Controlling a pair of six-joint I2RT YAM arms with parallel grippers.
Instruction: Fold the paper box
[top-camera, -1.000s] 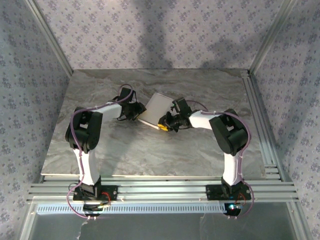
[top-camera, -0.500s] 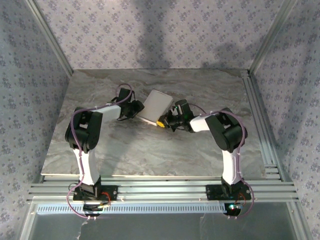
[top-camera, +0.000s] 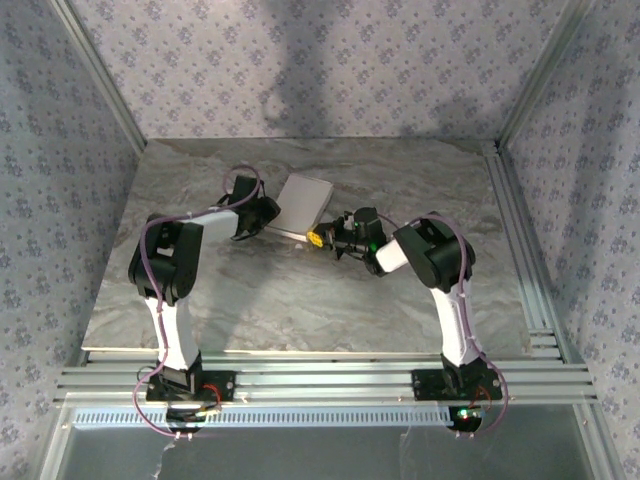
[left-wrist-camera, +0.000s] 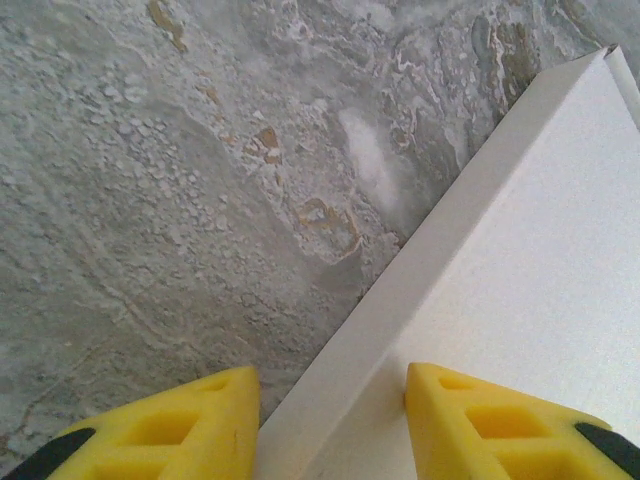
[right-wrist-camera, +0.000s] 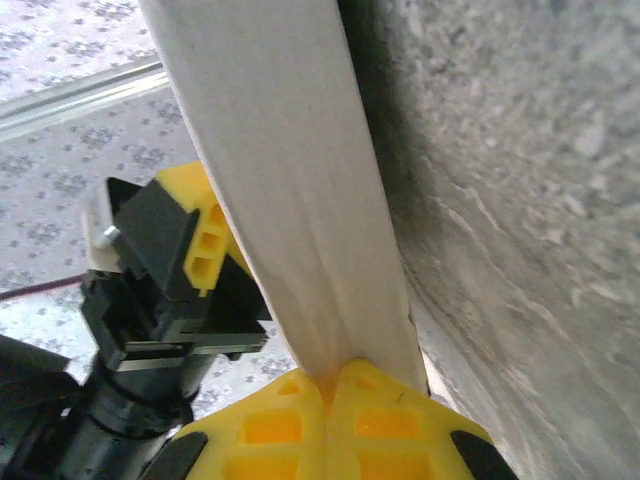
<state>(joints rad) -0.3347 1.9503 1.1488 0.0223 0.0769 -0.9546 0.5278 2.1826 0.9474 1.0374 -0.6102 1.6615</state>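
Observation:
The paper box (top-camera: 304, 200) is a flat white rectangle on the grey marble table (top-camera: 300, 300), held between both grippers. My left gripper (top-camera: 268, 213) grips its left edge. In the left wrist view the box's side wall and top panel (left-wrist-camera: 520, 260) run between the yellow fingers (left-wrist-camera: 190, 425) of the left gripper (left-wrist-camera: 330, 425). My right gripper (top-camera: 318, 239) sits at the box's near right corner. In the right wrist view the box (right-wrist-camera: 290, 170) is seen edge-on, and its thin cardboard tapers into the closed seam of the right gripper (right-wrist-camera: 335, 375).
Aluminium rails (top-camera: 520, 250) border the table's right side and near edge. Patterned walls (top-camera: 320, 70) enclose the back and both sides. Bare marble lies in front of the box and to the far right.
The right gripper has closed onto the box's edge and moved left. The box has swung left and toward the back with the left gripper. The right elbow has shifted left.

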